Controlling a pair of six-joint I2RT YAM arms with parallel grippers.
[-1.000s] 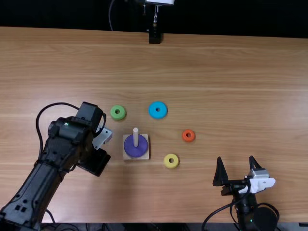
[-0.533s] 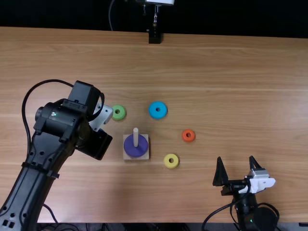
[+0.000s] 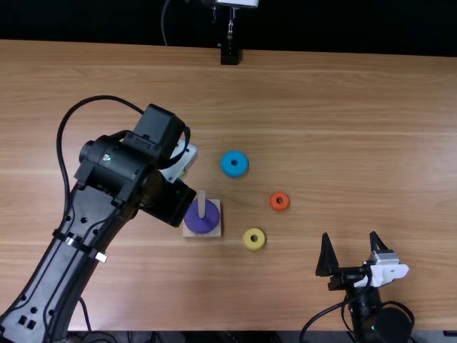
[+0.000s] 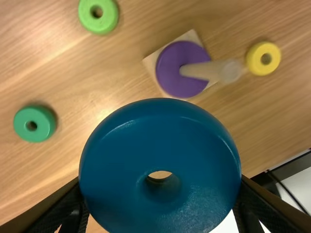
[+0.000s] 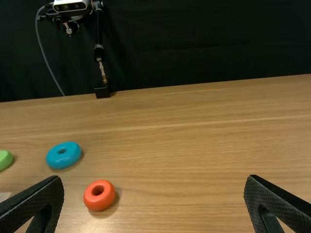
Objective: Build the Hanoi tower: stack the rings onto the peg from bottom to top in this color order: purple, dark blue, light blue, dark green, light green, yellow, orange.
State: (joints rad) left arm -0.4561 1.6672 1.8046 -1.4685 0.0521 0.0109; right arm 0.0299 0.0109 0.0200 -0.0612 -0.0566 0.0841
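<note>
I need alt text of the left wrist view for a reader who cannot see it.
The jaws of the left gripper hold a dark blue ring above a wooden table. Beyond it, a purple ring sits around the peg on its base, while a dark green ring, a light green ring and a yellow ring lie separately.

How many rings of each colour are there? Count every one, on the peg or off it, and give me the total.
Purple ring: 1, on the peg
Dark blue ring: 1, held by the left end effector
Light blue ring: 1
Dark green ring: 1
Light green ring: 1
Yellow ring: 1
Orange ring: 1
Total: 7
</note>
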